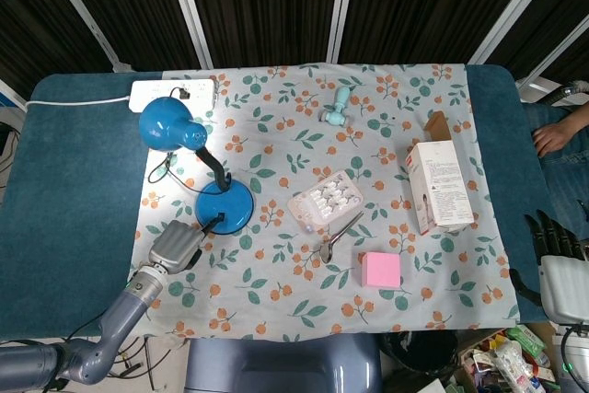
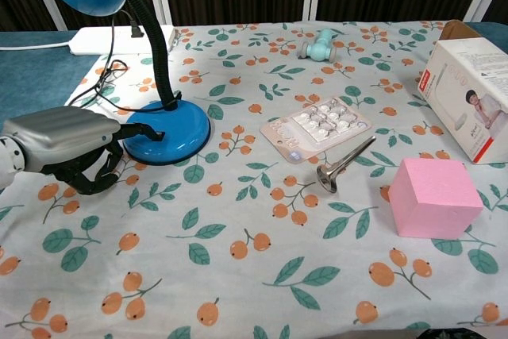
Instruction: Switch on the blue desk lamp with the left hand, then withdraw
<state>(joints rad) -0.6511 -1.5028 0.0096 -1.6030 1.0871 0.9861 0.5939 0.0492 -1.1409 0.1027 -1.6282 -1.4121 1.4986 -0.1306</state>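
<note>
We locate the blue desk lamp (image 2: 163, 129) at the left of the floral tablecloth (image 2: 262, 220), its round base flat on the cloth, its black gooseneck rising to the shade (image 1: 166, 123). In the head view the cloth around the shade and the power strip (image 1: 170, 91) looks brightly lit, so we judge the lamp to be on. Our left hand (image 2: 67, 144) lies just beside the base on its near-left side, one extended finger touching the switch on top of the base, the other fingers curled under and holding nothing. Our right hand (image 1: 552, 238) rests off the table's right edge; its fingers are spread. We judge the base to be weighted, smooth and rigid, and the gooseneck flexible, so any contact should be a short press on the base, not a pull on the neck. Withdrawal should clear the cord (image 2: 103, 85) lying behind the hand.
</note>
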